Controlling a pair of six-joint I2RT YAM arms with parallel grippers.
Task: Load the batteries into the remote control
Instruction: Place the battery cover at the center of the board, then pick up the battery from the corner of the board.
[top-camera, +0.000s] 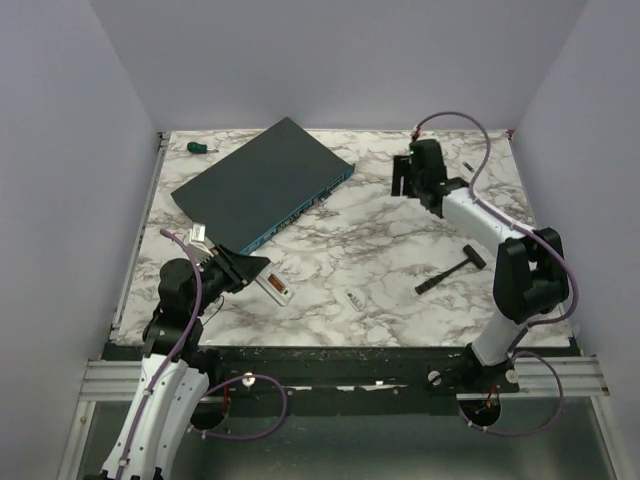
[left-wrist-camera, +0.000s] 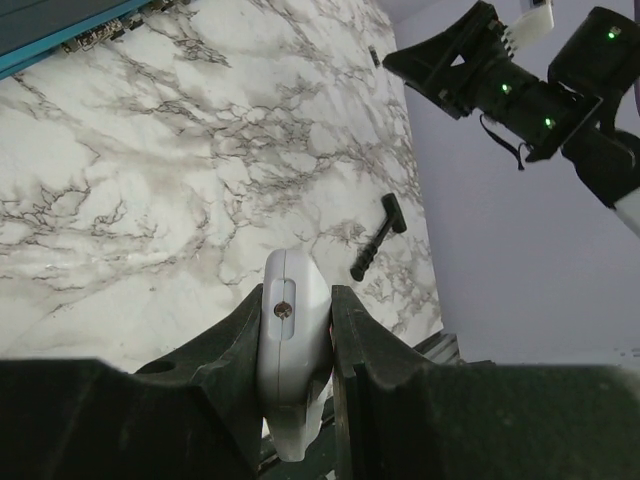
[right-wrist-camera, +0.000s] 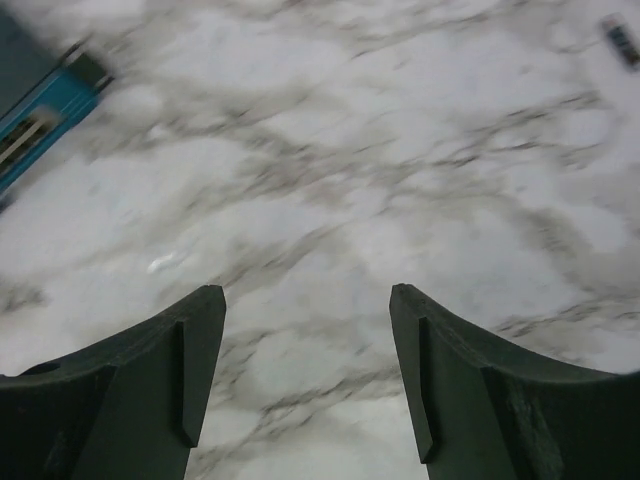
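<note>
Table (top-camera: 390, 230) middle passable; dark box (top-camera: 262, 183) far-left, T-tool (top-camera: 452, 270) right obstruct.

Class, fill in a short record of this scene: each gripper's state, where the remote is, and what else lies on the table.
left gripper: shut on the remote control
right gripper: open, empty, above the marble table
dark flat box: far left, blue edge
black T-shaped tool: near right, lying flat
small white piece: near middle
green-handled tool: far-left corner
batteries: one, dark, at the far right

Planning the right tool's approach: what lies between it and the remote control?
Only bare marble table, per the top view. The right tool is open; the remote control is clamped in the left tool.
</note>
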